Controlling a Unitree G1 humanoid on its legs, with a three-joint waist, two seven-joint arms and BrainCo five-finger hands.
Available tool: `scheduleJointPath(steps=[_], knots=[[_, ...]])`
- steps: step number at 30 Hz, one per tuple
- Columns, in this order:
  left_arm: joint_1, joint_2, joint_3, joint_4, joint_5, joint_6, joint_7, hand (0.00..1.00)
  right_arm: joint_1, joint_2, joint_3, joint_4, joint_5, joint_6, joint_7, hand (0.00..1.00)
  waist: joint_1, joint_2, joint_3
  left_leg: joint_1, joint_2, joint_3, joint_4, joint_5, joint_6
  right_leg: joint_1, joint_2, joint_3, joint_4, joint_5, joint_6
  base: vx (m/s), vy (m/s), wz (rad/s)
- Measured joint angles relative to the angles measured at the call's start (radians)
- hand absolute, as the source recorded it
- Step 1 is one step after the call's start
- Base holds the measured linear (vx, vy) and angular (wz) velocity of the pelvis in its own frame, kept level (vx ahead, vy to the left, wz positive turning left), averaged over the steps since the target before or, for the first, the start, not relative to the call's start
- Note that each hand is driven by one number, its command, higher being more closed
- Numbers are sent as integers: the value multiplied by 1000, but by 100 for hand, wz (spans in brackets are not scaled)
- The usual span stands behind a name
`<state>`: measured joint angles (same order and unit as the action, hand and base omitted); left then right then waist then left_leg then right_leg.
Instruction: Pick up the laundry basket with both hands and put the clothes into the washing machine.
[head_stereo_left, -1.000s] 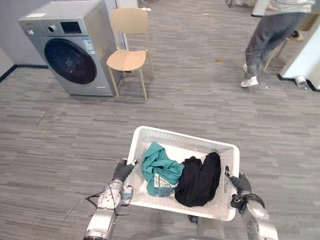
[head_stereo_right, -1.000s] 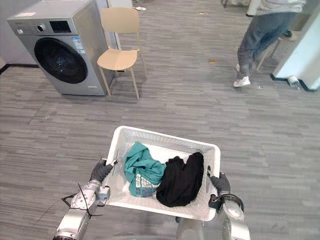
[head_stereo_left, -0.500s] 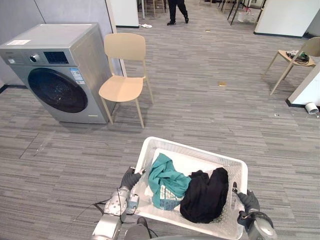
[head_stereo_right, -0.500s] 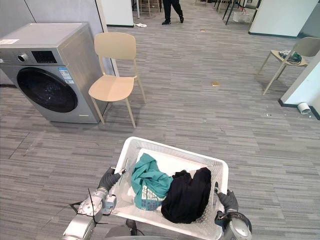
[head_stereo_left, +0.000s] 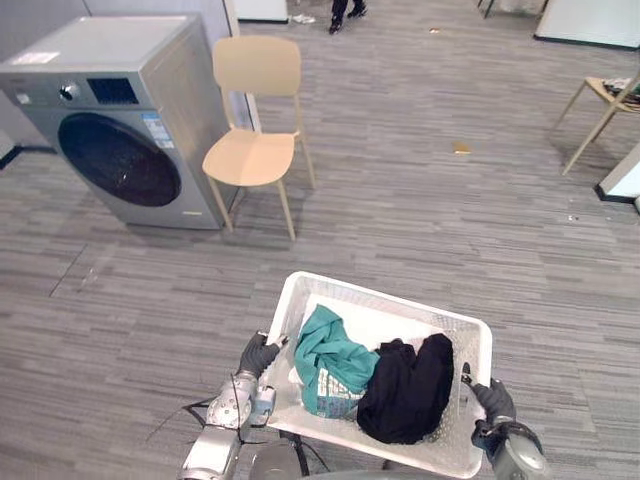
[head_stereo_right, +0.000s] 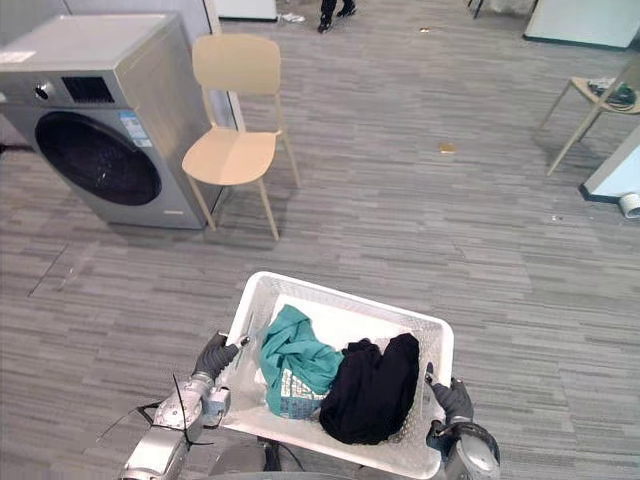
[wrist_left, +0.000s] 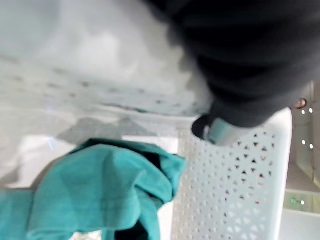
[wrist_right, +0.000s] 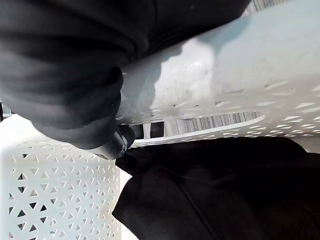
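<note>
A white perforated laundry basket (head_stereo_left: 392, 300) hangs low in front of me, carried between both hands. My left hand (head_stereo_left: 258, 354) is curled on its left rim and my right hand (head_stereo_left: 490, 400) on its right rim. Inside lie a teal garment (head_stereo_left: 326, 356) on the left and a black garment (head_stereo_left: 405, 388) on the right. In the left wrist view the thumb (wrist_left: 220, 133) hooks over the basket wall (wrist_left: 230, 190) above the teal cloth (wrist_left: 100, 190). The right wrist view shows the black cloth (wrist_right: 210, 195). The grey washing machine (head_stereo_left: 120, 140) stands at the far left, its round door closed.
A beige chair (head_stereo_left: 256, 140) stands right beside the washing machine, between it and open grey plank floor. A second chair (head_stereo_left: 606, 104) is at the far right. A person's legs (head_stereo_left: 345, 10) show at the top edge. A small scrap (head_stereo_left: 461, 148) lies on the floor.
The camera has moved, so the whole scene has shifted; a person who stood at the upper right a second ago is gone. The basket stays held between both hands.
</note>
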<state>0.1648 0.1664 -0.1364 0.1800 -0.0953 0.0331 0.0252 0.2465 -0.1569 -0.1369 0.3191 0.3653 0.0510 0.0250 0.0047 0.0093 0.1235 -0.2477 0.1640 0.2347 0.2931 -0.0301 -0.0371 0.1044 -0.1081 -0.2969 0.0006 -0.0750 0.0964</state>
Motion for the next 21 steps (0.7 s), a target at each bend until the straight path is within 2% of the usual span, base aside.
scheduleJointPath(steps=[1,3,4,5,6,7,8,9,10,11,12,13,14,15,16,17,18,19,20,21], knots=[[-6,-5,9,0,-9,0,3,100,-33,-7,5,21,0,-1,-1,100,18,0,0,-13,1,0,31,-29,9,4,-4,-3,-6,-1,6,135,89,10],[-9,-18,38,-1,-19,0,13,100,-76,-21,26,30,0,-1,-1,100,33,-5,3,-21,-15,20,86,-84,24,12,-39,-24,20,-43,36,131,108,13],[-8,-25,43,-5,-20,0,19,100,-84,-23,26,34,0,-5,-1,100,38,-10,5,-10,-37,51,132,-132,54,6,-88,-48,104,-95,52,239,227,40],[-6,-27,42,-11,-20,-1,19,100,-86,-25,26,41,1,-11,-1,100,32,-15,0,10,-72,57,138,-187,68,-31,-157,-66,289,-155,70,298,272,46],[-4,-30,43,-11,-20,-1,21,100,-86,-27,26,48,1,-13,-1,100,33,-13,-5,14,-93,53,139,-201,76,-78,-197,-72,405,-164,56,343,301,61],[5,-28,41,-29,-20,0,21,100,-90,-29,23,50,1,-14,1,100,24,-17,-6,32,-144,37,125,-217,101,-194,-296,-84,680,-111,-71,334,287,56],[12,-22,42,-38,-20,0,21,100,-91,-21,15,54,3,-14,1,100,10,-6,-8,57,-170,20,107,-224,117,-262,-337,-52,825,-35,-175,350,293,64],[14,-18,47,-38,-19,1,21,100,-91,-16,14,61,4,-17,3,100,4,-4,-4,77,-177,12,99,-231,131,-302,-340,-9,910,-19,-180,396,252,51],[14,-2,49,-38,-18,2,19,100,-86,4,12,74,5,-19,8,100,0,-6,17,129,-182,-13,77,-254,152,-373,-290,58,1032,-66,-123,327,157,33],[15,7,50,-38,-18,3,18,100,-87,14,12,80,5,-20,14,100,-1,-5,27,159,-182,-20,56,-256,150,-399,-256,67,1052,-88,-105,496,191,31],[16,20,48,-38,-19,3,16,100,-82,25,10,80,11,-28,21,100,-4,-1,32,206,-182,-36,8,-254,144,-454,-194,57,1025,-124,-87,518,157,35],[11,19,52,-54,-20,-3,17,100,-88,31,8,66,11,-43,25,100,-19,3,36,247,-189,-53,-40,-257,142,-507,-155,17,938,-143,-77,544,146,41],[3,19,50,-58,-20,-7,16,100,-96,30,0,66,13,-43,25,100,-23,-2,37,271,-193,-68,-63,-261,137,-525,-138,-11,869,-142,-77,512,92,54],[-17,18,37,-57,-20,-11,15,100,-102,30,-21,67,15,-43,25,100,-33,4,45,324,-194,-87,-105,-266,128,-535,-97,-67,653,-120,-63,579,74,60],[-26,24,21,-56,-20,-11,13,100,-94,32,-31,66,19,-44,24,100,-44,0,41,381,-201,-104,-152,-273,110,-521,-54,-100,380,-38,-33,617,59,62],[-30,30,18,-51,-20,-11,8,100,-88,36,-33,66,22,-45,22,100,-46,-8,40,420,-209,-111,-178,-284,91,-525,-28,-104,251,24,-27,539,28,43],[-31,30,16,-46,-20,-11,5,100,-85,39,-36,62,22,-47,21,100,-48,-14,37,443,-209,-112,-178,-296,70,-535,-12,-88,215,62,-37,578,1,42],[-32,24,12,-44,-20,-11,2,100,-80,40,-39,54,21,-47,21,100,-55,-9,29,469,-194,-127,-131,-325,23,-538,17,-32,228,151,-128,913,-33,55],[-43,20,12,-41,-18,-11,0,100,-69,40,-52,55,21,-44,19,100,-64,8,23,436,-158,-137,22,-341,-5,-531,42,-1,282,185,-178,929,-32,53],[-47,13,11,-39,-17,-9,-1,100,-68,34,-55,54,21,-43,19,100,-59,34,22,392,-122,-137,149,-338,-10,-513,52,-19,301,143,-182,952,-56,50]])
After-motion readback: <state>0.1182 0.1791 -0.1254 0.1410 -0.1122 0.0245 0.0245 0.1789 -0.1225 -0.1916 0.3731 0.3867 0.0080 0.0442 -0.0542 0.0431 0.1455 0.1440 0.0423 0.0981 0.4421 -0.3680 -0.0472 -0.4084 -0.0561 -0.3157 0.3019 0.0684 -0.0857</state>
